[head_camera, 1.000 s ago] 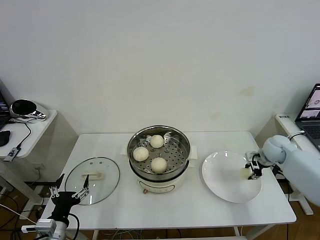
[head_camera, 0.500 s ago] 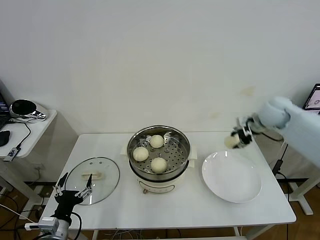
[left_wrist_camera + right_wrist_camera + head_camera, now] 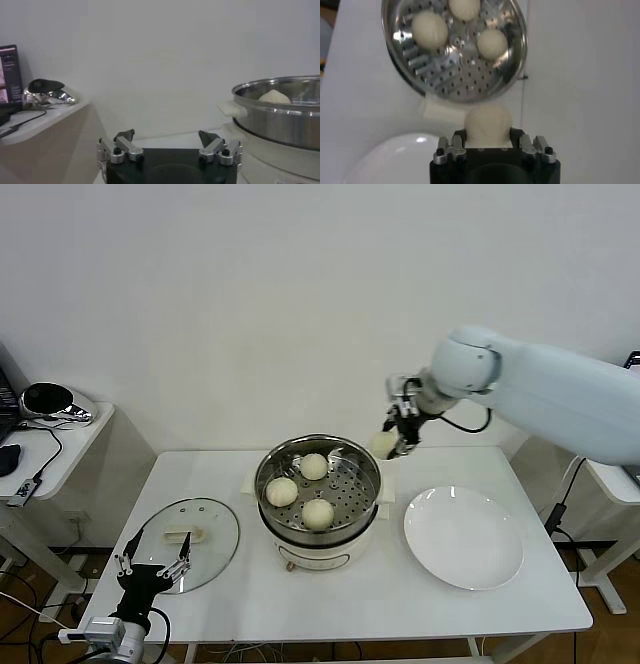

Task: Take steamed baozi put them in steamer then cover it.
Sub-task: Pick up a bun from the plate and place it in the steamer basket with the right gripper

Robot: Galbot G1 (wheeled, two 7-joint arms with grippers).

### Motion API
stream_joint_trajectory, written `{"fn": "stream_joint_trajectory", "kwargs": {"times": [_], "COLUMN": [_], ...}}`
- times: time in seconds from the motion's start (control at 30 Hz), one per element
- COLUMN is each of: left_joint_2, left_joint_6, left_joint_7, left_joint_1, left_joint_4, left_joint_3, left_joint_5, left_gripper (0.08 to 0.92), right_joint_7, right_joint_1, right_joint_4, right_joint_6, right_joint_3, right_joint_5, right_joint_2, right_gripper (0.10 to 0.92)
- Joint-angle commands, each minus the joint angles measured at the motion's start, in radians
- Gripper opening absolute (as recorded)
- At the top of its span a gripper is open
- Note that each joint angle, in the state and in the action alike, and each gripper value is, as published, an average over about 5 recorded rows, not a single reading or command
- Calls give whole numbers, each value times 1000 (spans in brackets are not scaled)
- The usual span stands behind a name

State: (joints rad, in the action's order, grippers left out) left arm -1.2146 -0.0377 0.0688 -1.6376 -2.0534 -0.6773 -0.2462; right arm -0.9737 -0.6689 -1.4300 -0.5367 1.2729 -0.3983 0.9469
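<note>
A white surface (image 3: 330, 604) stands against a plain wall. Nearest, the left end effector (image 3: 152, 563) gapes, idle beside the round clear glass cover (image 3: 185, 544). Farther back, the right end effector (image 3: 398, 434) grasps a smooth cream-white baozi (image 3: 383, 444) just beyond the shiny round steel steamer (image 3: 318, 484)'s right rim, so the perforated tray lies leftward and nearer.

A white table (image 3: 400, 609) carries a flat white round plate (image 3: 464, 537) on its right part. Left of it stands a higher white side table (image 3: 70, 446) bearing a shiny black-and-chrome object (image 3: 52, 402) and a black cable (image 3: 45, 464).
</note>
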Motion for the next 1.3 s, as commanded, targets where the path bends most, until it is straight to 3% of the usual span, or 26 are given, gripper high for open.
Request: {"fn": "stream_joint_trajectory", "kwargs": {"times": [0.03,0.27,1.0,1.3], "left_joint_2": [2,7,-4,3], "left_joint_6": [1,0,1,-2], "left_joint_7": [0,0,0,-1], "left_joint_1": [-2,0,5,8], "left_joint_4": [2,0,7,4], "left_joint_3": [1,-9,-6,-14], "left_joint_5": [0,-3,-2,-5], "left_gripper": [823,823,823,823], "right_joint_7": [36,31,47,69], "right_joint_1": [65,159,235,143], "right_joint_4": [118,194,231,84], "right_joint_6": [-75,-65,-39,-49], "right_joint_3": [70,42,-1,-88], "right_joint_5": [-58,18,121,47], "right_joint_2": [230,258,244,87], "right_gripper": [551,551,569,786]}}
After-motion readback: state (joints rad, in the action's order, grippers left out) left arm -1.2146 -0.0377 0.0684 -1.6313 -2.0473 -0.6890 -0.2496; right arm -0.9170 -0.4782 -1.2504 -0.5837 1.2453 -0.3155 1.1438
